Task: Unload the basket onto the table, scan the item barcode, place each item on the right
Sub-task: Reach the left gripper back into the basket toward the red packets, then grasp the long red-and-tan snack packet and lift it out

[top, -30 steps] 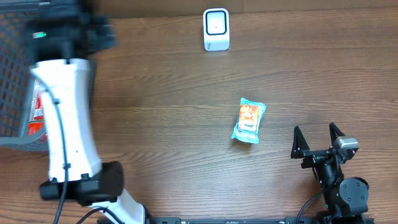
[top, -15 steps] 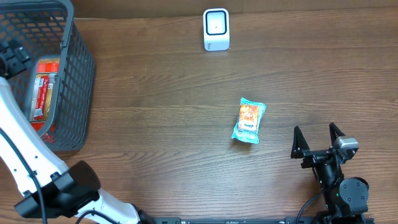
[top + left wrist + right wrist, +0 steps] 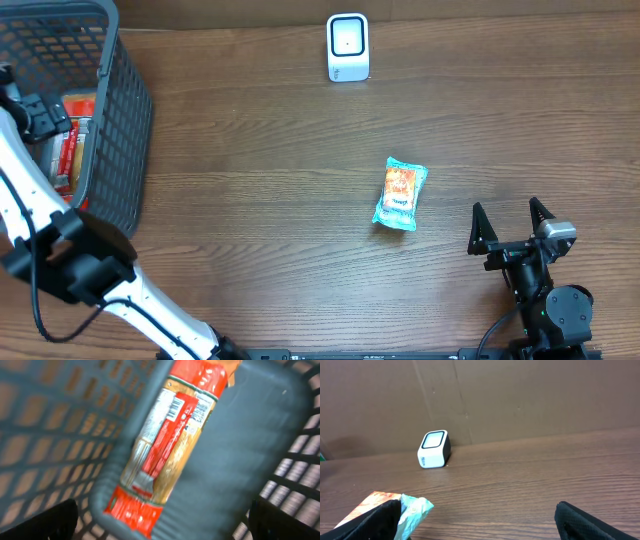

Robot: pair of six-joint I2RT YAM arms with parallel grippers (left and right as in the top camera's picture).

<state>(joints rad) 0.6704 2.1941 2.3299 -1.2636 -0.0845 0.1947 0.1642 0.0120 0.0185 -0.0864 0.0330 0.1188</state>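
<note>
Red packet [image 3: 165,445] lies barcode-up on the floor of the grey basket [image 3: 125,110] at the desk's [image 3: 250,200] far left corner, walled in by mesh. The left tool [image 3: 162,505] hangs spread wide above it, gripping nothing. Only the left wrist view shows the barcode. A teal packet [image 3: 400,193] sits mid-desk on open wood, between the white scanner [image 3: 348,47] and the right tool [image 3: 507,210], which is open and empty.

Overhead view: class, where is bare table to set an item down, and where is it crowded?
Bare wood: the wide stretch between the basket and the snack packet; also between the scanner and that packet. Crowded: inside the basket; the right gripper occupies the bottom-right corner.
</note>
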